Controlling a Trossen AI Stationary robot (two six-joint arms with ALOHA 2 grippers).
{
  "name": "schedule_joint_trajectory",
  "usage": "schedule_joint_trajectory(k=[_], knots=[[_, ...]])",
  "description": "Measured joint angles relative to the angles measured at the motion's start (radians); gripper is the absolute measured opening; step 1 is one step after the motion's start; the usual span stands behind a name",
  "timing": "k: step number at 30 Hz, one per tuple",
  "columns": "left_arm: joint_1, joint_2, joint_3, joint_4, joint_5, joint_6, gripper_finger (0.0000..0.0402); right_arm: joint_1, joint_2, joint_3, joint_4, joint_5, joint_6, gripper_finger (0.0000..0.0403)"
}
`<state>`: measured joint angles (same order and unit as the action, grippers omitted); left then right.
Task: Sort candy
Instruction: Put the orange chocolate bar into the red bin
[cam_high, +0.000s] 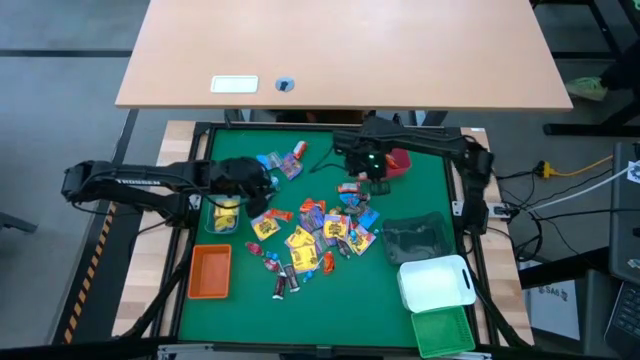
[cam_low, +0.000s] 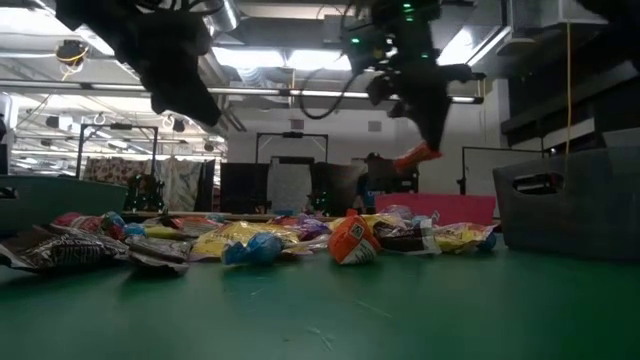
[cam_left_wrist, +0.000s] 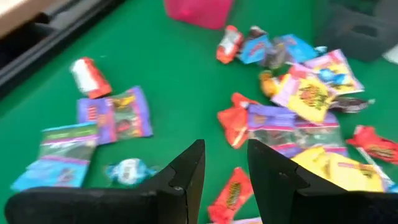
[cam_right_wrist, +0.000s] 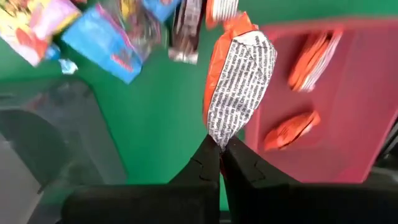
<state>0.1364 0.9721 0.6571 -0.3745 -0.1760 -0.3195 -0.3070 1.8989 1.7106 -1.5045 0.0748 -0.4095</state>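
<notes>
Many small wrapped candies (cam_high: 315, 235) lie in a loose pile on the green mat; they also show in the low view (cam_low: 270, 240) and the left wrist view (cam_left_wrist: 298, 106). My right gripper (cam_right_wrist: 221, 146) is shut on an orange-wrapped candy (cam_right_wrist: 239, 81) beside the red bin (cam_right_wrist: 348, 124), which holds two orange candies. In the high view my right gripper (cam_high: 372, 185) is just left of the red bin (cam_high: 400, 160). My left gripper (cam_left_wrist: 226, 163) is open and empty above the pile's left part (cam_high: 262, 192). My right gripper pinches the orange candy by one end of its wrapper (cam_right_wrist: 219, 135) between its two fingertips. The candy's white printed back faces the camera. In the low view it hangs below the fingers (cam_low: 415, 156), lifted clear of the mat.
A clear bin with yellow candies (cam_high: 222, 215) and an orange bin (cam_high: 210, 270) stand at the left. A dark bin (cam_high: 415, 238), a white bin (cam_high: 437, 282) and a green bin (cam_high: 443, 332) stand at the right. A wooden table (cam_high: 340, 50) lies beyond the far edge.
</notes>
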Motion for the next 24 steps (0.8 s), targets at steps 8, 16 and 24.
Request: schedule_joint_trajectory(k=[8, 16, 24], knots=[[-0.014, 0.063, 0.000, 0.081, 0.119, -0.004, 0.0110, -0.022, -0.149, -0.235, 0.105, 0.125, 0.013, 0.0002], [-0.057, 0.124, 0.000, 0.109, 0.120, -0.018, 0.0110, -0.087, -0.144, -0.311, 0.256, 0.161, 0.018, 0.0017], [-0.109, 0.173, 0.000, 0.108, 0.119, 0.039, 0.0110, -0.135, -0.145, -0.323, 0.323, 0.203, 0.020, 0.0069]])
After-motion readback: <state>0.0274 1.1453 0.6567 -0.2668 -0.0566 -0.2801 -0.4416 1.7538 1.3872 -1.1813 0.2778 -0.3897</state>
